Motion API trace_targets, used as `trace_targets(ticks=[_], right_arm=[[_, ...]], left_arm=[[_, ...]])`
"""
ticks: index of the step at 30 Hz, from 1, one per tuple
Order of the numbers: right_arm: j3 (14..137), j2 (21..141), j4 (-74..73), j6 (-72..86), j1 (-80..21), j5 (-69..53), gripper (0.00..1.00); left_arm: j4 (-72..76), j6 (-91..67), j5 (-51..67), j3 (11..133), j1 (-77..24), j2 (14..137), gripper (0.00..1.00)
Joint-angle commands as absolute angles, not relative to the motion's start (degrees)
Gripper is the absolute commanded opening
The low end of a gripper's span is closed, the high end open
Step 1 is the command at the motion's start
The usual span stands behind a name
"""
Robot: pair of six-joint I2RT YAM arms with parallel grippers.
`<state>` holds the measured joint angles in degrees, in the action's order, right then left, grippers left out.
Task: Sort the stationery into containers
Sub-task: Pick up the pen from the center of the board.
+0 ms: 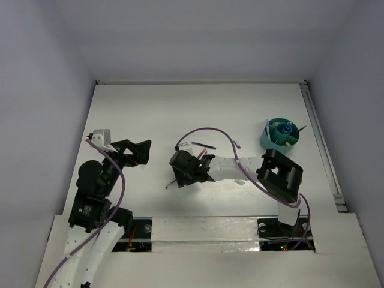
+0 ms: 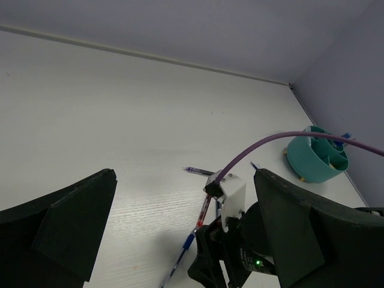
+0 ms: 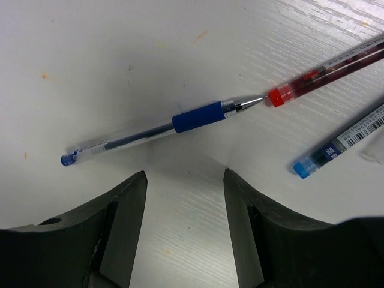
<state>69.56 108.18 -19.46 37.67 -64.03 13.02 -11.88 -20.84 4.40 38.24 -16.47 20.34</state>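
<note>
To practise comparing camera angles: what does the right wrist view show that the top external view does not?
Right wrist only: a blue-grip pen, its bare tip pointing at a red pen, with a blue-ended pen beside them. Top external only: the divided teal tub at far right, and the open left claw. Both: the right claw, open over the white table.

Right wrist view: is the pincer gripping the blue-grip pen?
No, the blue-grip pen lies loose ahead of the right pincer, whose fingers stand apart with nothing between them.
</note>
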Motion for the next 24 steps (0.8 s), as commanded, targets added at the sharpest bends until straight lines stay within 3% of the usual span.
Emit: trace_targets(ticks=[1,9,24], right_arm=[[72.42,111.80,-25.92,39.64,-65.21,18.54,0.60],[72.85,110.47,-20.12,41.66,-65.21,16.17,0.74],[82.79,120.32,-25.57,46.23,-65.21,23.29,0.64]], left_arm=[[-9.58,-20.39,4.31,38.15,-17.05,19.95,0.99],[-9.58,-20.39,4.31,38.14,-18.72,19.60,0.99],[-9.76,-20.39,3.78,38.32,-22.23,18.19,0.99]])
